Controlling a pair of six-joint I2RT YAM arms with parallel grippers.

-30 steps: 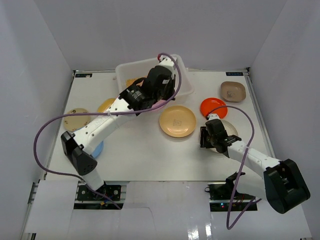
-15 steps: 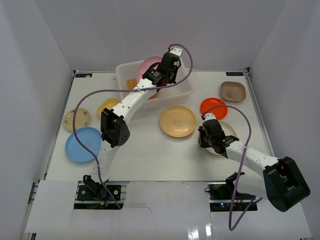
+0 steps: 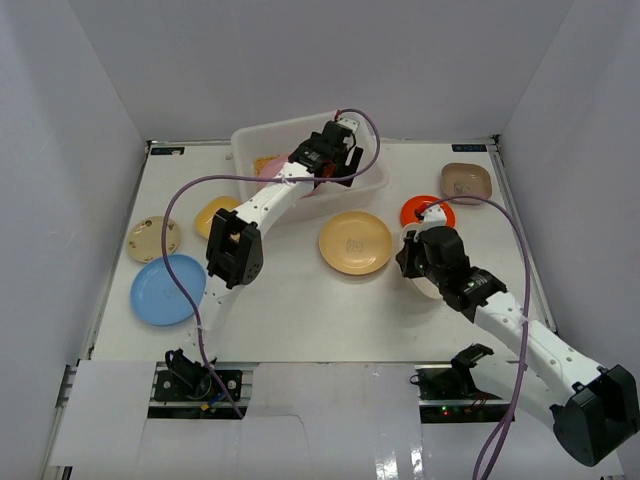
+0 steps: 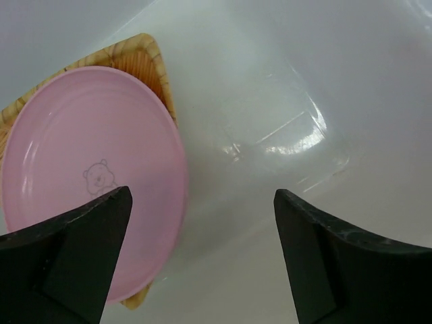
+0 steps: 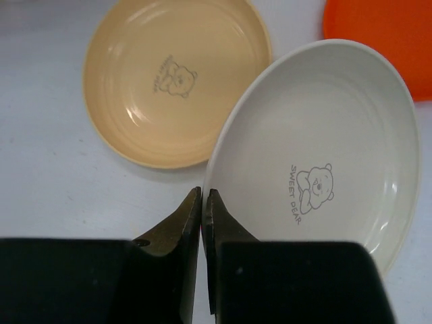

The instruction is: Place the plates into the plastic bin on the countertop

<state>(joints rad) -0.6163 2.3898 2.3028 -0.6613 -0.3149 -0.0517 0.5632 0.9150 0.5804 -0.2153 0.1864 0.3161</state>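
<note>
The right gripper (image 5: 203, 196) pinches the cream plate (image 5: 317, 148) by its near rim, and the plastic bin (image 3: 345, 198) lies far-left of it, beneath the wide-open left gripper (image 4: 201, 196).

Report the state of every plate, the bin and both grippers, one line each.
left gripper, open, above the plastic bin
right gripper, shut on the cream plate at its rim
pink plate, in the bin, lying on the woven tray
tan plate, flat on the countertop
red-orange plate, on countertop
brown plate, on countertop
blue plate, on countertop
yellow plate, on countertop
beige plate, on countertop
</note>
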